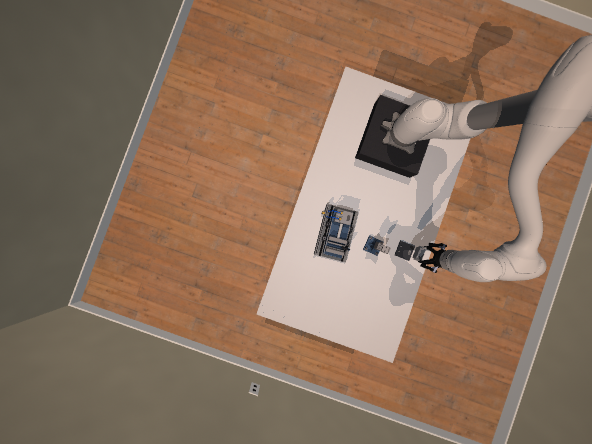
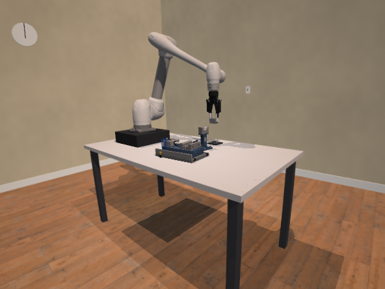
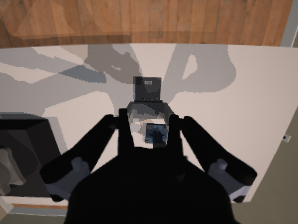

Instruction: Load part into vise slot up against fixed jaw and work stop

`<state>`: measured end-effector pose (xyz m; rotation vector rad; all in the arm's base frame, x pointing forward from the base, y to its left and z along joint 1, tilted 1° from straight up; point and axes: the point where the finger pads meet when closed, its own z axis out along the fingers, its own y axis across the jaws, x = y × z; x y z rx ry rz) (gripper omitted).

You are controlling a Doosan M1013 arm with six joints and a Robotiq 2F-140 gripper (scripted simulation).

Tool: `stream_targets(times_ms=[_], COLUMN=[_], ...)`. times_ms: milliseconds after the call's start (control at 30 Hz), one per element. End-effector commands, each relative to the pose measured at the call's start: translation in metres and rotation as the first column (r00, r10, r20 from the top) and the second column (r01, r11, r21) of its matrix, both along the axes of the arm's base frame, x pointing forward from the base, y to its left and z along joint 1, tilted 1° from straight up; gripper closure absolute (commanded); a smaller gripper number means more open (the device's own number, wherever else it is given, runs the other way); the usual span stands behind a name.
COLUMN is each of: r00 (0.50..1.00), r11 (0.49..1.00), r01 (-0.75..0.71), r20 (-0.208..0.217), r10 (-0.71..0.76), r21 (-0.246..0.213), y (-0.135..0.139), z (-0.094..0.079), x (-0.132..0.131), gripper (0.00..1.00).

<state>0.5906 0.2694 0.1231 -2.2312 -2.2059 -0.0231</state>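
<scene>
Overhead, black claw (image 2: 213, 117) clamped on pale boxy part (image 2: 213, 120), flat dark square infeed plate (image 2: 215, 142) below

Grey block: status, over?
End effector shut on small grey block, high above dark infeed plate. Blue vise open, unloaded. Grey V-block lies between.

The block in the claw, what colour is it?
Light grey; the block shows best in the exterior view.
</scene>
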Motion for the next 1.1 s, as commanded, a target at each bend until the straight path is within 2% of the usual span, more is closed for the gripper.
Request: stream_targets(times_ms=[0,267,500,1067], r00=[1.0,1.0,1.0,1.0], r11=[1.0,1.0,1.0,1.0], r01=[0.0,0.0,0.0,0.0], r20=[0.0,0.0,0.0,0.0], r10=[0.0,0.0,0.0,0.0], r21=[0.0,0.0,0.0,0.0], y=[0.0,0.0,-0.001,-0.001], z=[0.002,0.029,0.044,0.052], x=[0.0,0.0,0.0,0.0], gripper=[1.0,1.0,1.0,1.0])
